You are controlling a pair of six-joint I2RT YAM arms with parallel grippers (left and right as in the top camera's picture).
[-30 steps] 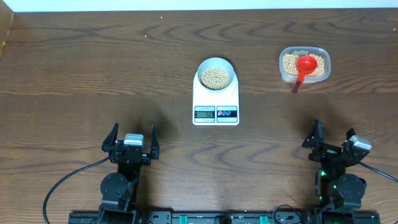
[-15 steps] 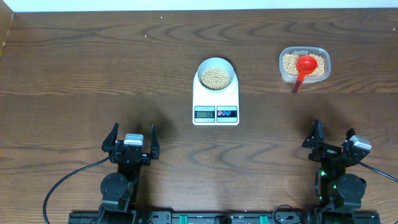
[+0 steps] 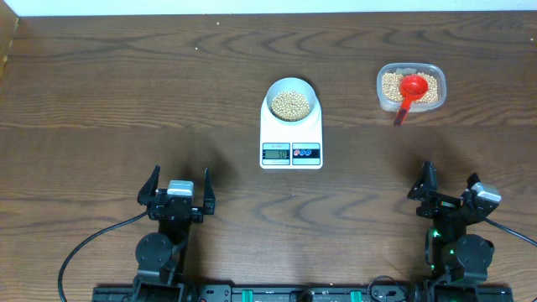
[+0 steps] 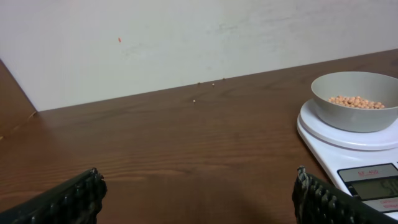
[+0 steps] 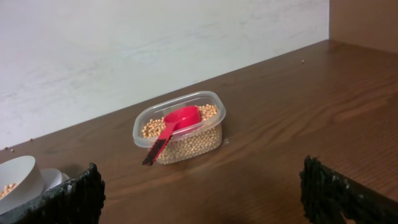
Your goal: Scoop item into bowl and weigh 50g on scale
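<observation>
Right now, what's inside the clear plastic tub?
Tan beans fill much of the tub, and a red scoop lies on them, handle sticking out over the near rim. The beans under the scoop are covered.

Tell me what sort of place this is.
Likely a lab bench, not a kitchen: a wooden table against a plain white wall, holding a scale, a bowl of beans and a tub with a scoop.

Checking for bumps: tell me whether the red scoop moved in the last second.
No. The scoop still lies in the tub, handle over the same rim.
</observation>
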